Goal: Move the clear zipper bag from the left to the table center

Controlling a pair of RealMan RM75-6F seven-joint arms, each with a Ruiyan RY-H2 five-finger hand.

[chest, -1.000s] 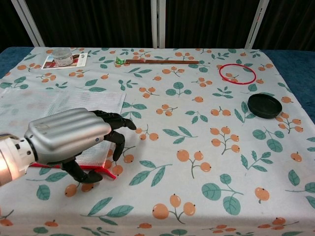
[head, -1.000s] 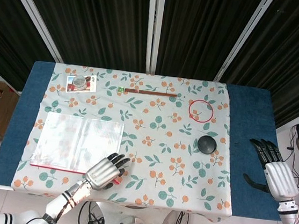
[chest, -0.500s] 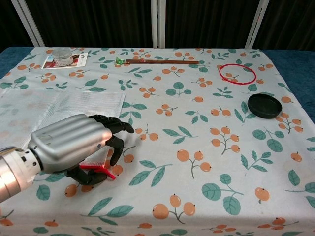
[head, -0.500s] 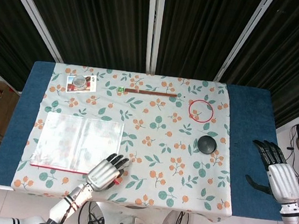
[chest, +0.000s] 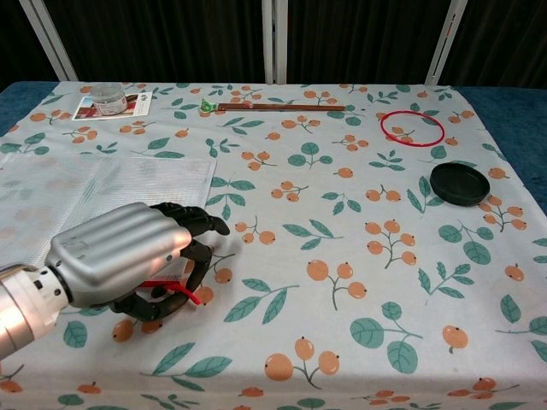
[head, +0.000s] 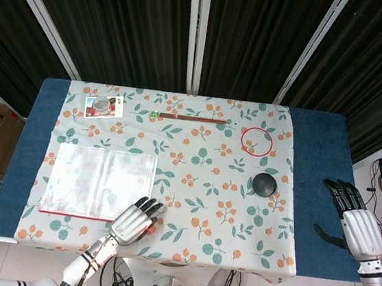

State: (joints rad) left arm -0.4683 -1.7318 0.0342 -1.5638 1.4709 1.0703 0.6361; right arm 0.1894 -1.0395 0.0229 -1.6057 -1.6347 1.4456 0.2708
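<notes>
The clear zipper bag [head: 98, 181] lies flat on the left of the floral cloth, its red zipper edge [chest: 178, 291] toward me. My left hand [head: 134, 221] sits at the bag's near right corner. In the chest view the left hand [chest: 124, 259] curls over that corner, with the thumb under the red edge, which bends up between thumb and fingers. Most of the bag [chest: 94, 195] still rests on the cloth. My right hand [head: 355, 222] hovers above the blue table edge at the far right, fingers apart and holding nothing; it shows only in the head view.
A black round lid [head: 265, 184] lies right of centre, with a red ring [head: 257, 141] behind it. A brown stick [head: 192, 118] and a small green piece [head: 154, 114] lie along the far edge. A card with a small jar [head: 103, 106] sits at the far left corner.
My left hand's fingers have curled tighter over the bag's near right corner, and the red zipper edge has bent up in the pinch. The right hand has drawn back slightly.
</notes>
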